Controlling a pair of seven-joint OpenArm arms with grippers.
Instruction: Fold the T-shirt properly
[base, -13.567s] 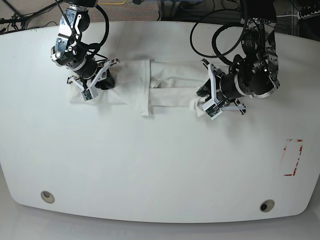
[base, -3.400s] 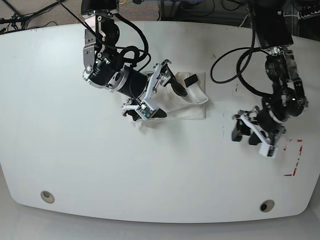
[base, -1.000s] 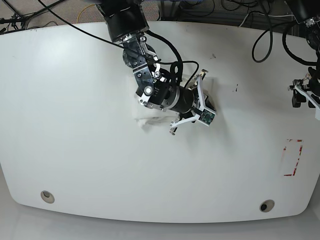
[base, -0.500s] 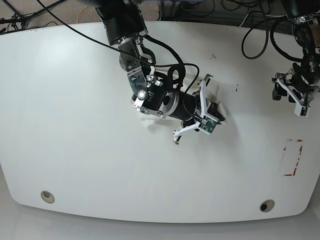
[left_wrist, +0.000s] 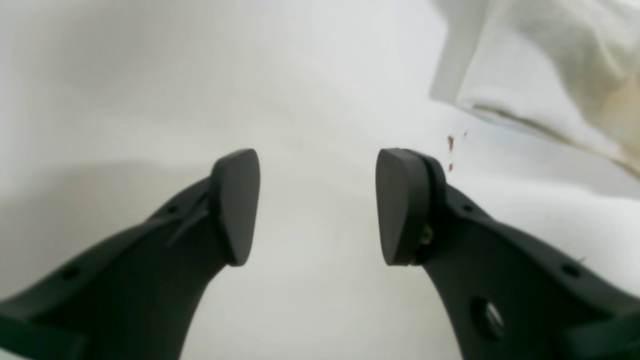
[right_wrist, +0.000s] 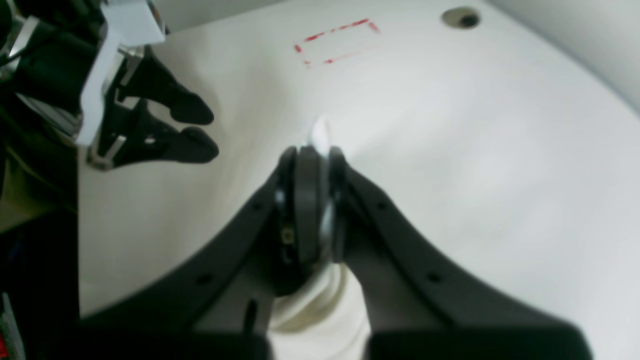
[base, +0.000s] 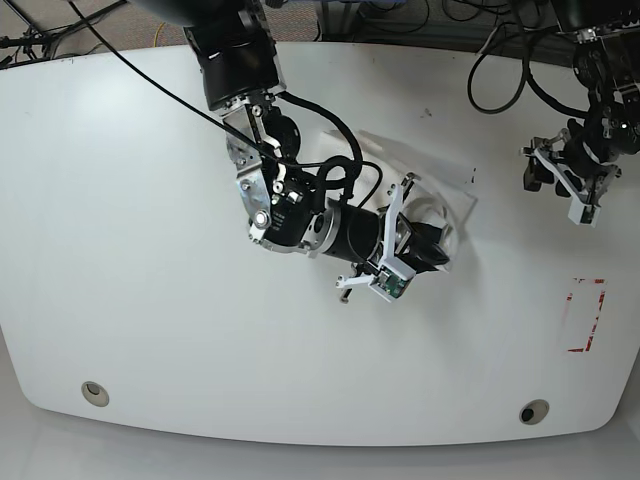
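The white T-shirt (base: 447, 203) lies bunched near the table's middle, mostly hidden under the right arm. My right gripper (base: 432, 248) is shut on a fold of it. In the right wrist view a thin sliver of the T-shirt (right_wrist: 320, 134) sticks out past the right gripper (right_wrist: 312, 152), and more cloth bunches below it. My left gripper (base: 531, 175) hovers open to the right of the shirt, apart from it. In the left wrist view the left gripper (left_wrist: 317, 205) holds nothing, and a T-shirt (left_wrist: 540, 75) edge lies at the upper right.
A red taped rectangle (base: 586, 316) marks the table (base: 150, 300) at the right, also seen as a red rectangle (right_wrist: 335, 42) in the right wrist view. Two holes (base: 95, 392) (base: 533, 411) sit near the front edge. Cables run along the back edge.
My right arm has swung slightly left and toward the front, dragging the shirt fold with it. The left gripper has moved left toward the shirt.
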